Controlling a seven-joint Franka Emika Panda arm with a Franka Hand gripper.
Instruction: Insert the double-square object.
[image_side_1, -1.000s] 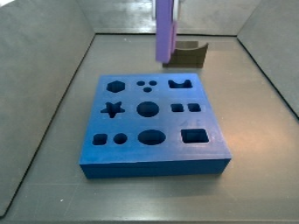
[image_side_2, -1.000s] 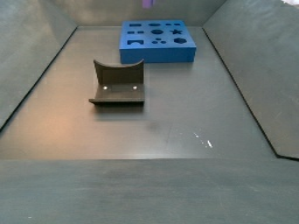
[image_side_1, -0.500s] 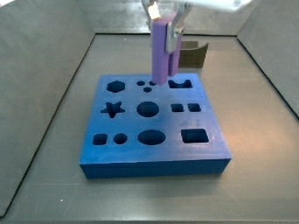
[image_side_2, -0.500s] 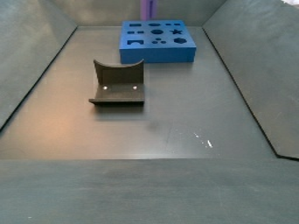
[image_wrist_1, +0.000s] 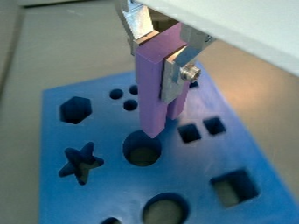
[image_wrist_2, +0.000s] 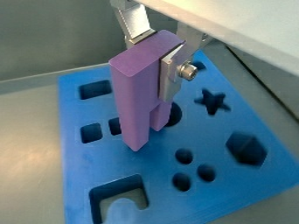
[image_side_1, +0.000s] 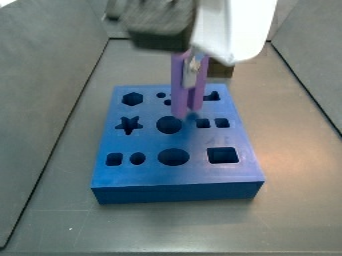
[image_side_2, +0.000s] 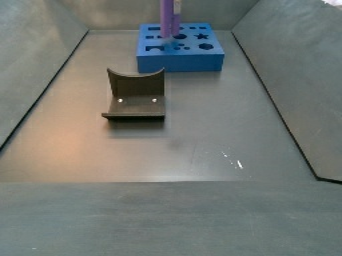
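My gripper (image_wrist_1: 162, 54) is shut on the double-square object (image_wrist_1: 156, 96), a tall light-purple peg held upright; it also shows in a wrist view (image_wrist_2: 142, 92). The peg's lower end hangs just above the blue board (image_wrist_1: 105, 188), near the large round hole (image_wrist_1: 142, 153) and the pair of small square holes (image_wrist_1: 201, 131). In a side view the peg (image_side_1: 185, 86) stands over the board's middle (image_side_1: 147, 175), under the arm's white body. In a side view only the peg's shaft (image_side_2: 168, 15) shows above the far board (image_side_2: 214, 62).
A dark olive-brown block with a notch (image_side_2: 135, 96) lies on the floor well away from the board. Grey walls enclose the floor. The board carries hexagon (image_wrist_1: 75, 108), star (image_wrist_1: 79, 164) and other holes.
The gripper has carried the peg straight down over the board's middle holes. The arm's white body now fills the top of one side view.
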